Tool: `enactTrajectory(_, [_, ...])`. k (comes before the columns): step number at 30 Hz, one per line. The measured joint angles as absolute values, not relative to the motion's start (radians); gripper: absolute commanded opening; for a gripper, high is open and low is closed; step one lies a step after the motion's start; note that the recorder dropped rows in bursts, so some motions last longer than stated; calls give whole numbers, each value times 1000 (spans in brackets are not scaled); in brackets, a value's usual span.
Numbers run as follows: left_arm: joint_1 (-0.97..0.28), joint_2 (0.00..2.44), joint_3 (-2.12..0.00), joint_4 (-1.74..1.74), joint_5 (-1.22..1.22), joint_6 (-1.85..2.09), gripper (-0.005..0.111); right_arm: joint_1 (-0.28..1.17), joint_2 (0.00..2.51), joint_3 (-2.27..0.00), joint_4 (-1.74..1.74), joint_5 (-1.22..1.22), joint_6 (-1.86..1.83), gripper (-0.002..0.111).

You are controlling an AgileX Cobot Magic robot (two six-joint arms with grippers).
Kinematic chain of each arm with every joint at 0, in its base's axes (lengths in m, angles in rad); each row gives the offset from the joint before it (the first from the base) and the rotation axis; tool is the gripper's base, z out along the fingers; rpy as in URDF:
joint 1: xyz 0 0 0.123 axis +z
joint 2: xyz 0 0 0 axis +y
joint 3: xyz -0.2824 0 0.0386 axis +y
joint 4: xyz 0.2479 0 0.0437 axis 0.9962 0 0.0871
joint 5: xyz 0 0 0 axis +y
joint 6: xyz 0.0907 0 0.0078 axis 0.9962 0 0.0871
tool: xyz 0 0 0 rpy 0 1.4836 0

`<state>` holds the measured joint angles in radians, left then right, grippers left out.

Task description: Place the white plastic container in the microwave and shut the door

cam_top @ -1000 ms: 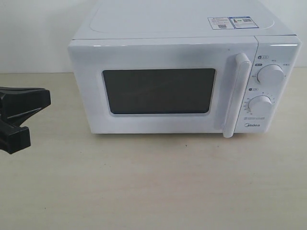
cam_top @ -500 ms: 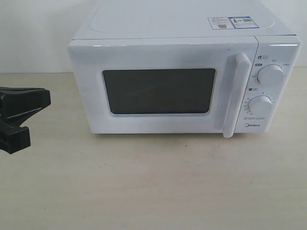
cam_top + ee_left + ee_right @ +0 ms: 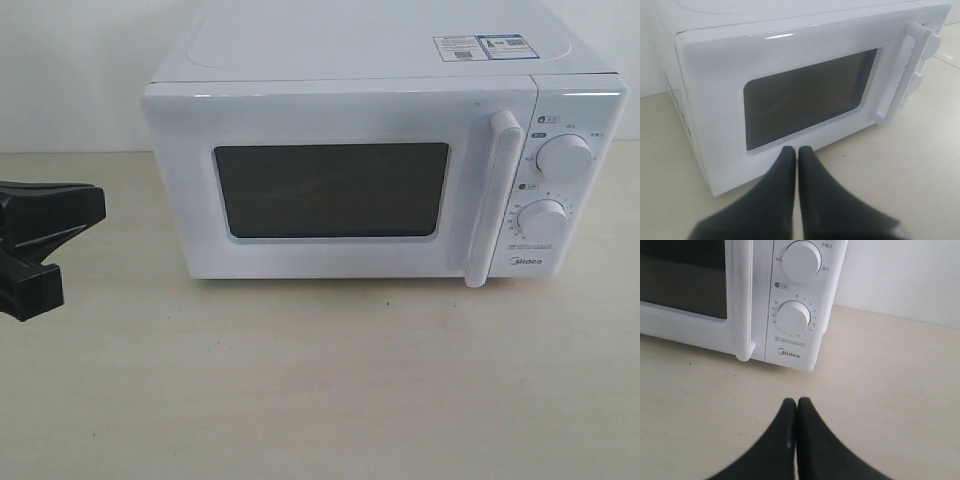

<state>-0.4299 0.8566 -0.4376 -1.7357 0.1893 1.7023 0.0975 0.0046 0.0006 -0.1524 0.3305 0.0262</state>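
Left hand [image 3: 796, 152]: fingers pressed together, closed on nothing, aimed at the lower front of the microwave [image 3: 300, 45] and short of touching it. Right hand [image 3: 796, 402]: same, closed and empty, in front of the control panel with bare worktop [image 3: 320, 400] between them. In the exterior view we only get a black part of the left arm [image 3: 35, 250] at the left edge, well apart from the microwave; the right arm is out of that view.

Largest down:
- Worktop: pale, light wood grain, with a plain white wall [image 3: 70, 70] behind it.
- Microwave: white box standing square on the worktop, front towards the exterior camera.
- Door [image 3: 190, 180]: shut, flush with the body, no gap that we can see.
- Window [image 3: 332, 190]: dark rectangle with rounded corners. We see nothing through it.
- Handle [image 3: 495, 200]: vertical white bar at the door's right edge, next to the panel.
- Upper knob [image 3: 564, 157] and lower knob [image 3: 543, 222]: round, white, stacked on the panel.
- Stickers [image 3: 480, 46]: two, side by side on the top, right rear.
- Midea logo [image 3: 527, 263]: under the lower knob.

White plastic container: we cannot tell where it is. No view shows it, and the window is too dark to check inside.
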Motion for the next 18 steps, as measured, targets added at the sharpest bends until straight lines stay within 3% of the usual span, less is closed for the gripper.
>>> enactTrajectory(18, [-430,857,-438,-1736,189,1702,4,93,5,1,-146,330,26,0])
